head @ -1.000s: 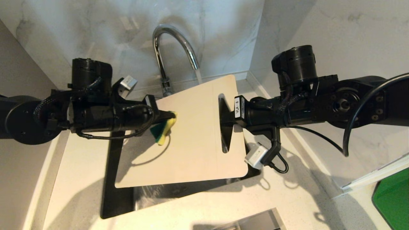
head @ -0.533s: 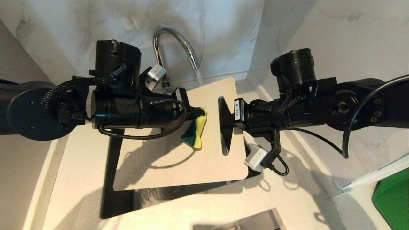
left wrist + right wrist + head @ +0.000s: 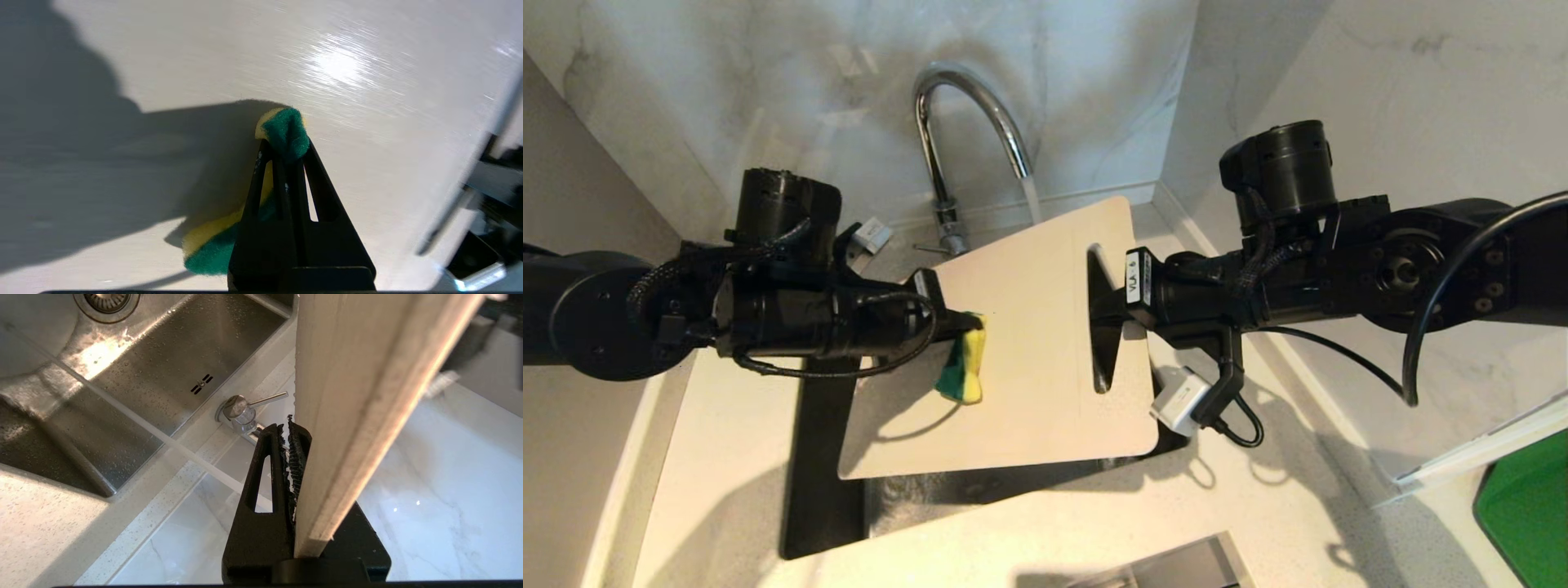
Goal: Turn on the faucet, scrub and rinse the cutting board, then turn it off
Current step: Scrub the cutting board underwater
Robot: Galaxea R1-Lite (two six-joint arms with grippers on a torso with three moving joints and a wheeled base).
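The beige cutting board (image 3: 1037,343) hangs tilted over the sink, below the chrome faucet (image 3: 947,114). A thin stream of water (image 3: 1030,196) runs from the spout past the board's far edge. My right gripper (image 3: 1096,307) is shut on the board at its handle cutout; in the right wrist view its fingertips (image 3: 288,428) clamp the board's edge (image 3: 367,396). The faucet's small lever (image 3: 267,399) shows beyond them. My left gripper (image 3: 970,320) is shut on a yellow-and-green sponge (image 3: 964,369) and presses it against the board's face (image 3: 204,61). The sponge (image 3: 284,130) bulges from the left gripper (image 3: 284,152).
The steel sink (image 3: 163,375) with its drain (image 3: 106,300) lies under the board, set in a speckled white counter (image 3: 1029,539). Marble walls close in behind and to the right. A green tray (image 3: 1523,506) sits at the far right.
My left gripper swept the sponge right across the board toward the cutout, then back left to the board's middle. The board rocked slightly in my right gripper.
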